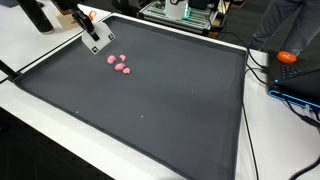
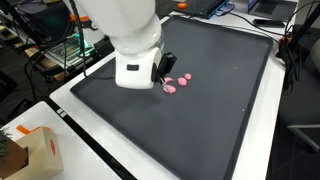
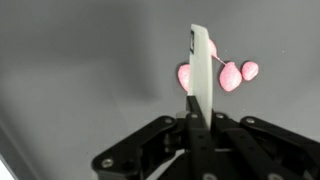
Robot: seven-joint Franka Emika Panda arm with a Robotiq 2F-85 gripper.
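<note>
Pincer hangs near pink pieces on mat.

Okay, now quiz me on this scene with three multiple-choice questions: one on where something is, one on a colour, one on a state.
1. Where are the small pieces?
A. On the dark mat, close to the gripper
B. In a blue bowl
C. On a wooden shelf

2. What colour are they?
A. Green
B. Blue
C. Pink

3. How do they lie?
A. Stacked in one tall tower
B. Loose, in a small cluster on the mat
C. Lifted clear of the mat

Answers:
1 A: both exterior views show them on the mat next to the gripper.
2 C: they show pink in every view.
3 B: they sit side by side on the mat's surface, with none stacked or raised.
</note>
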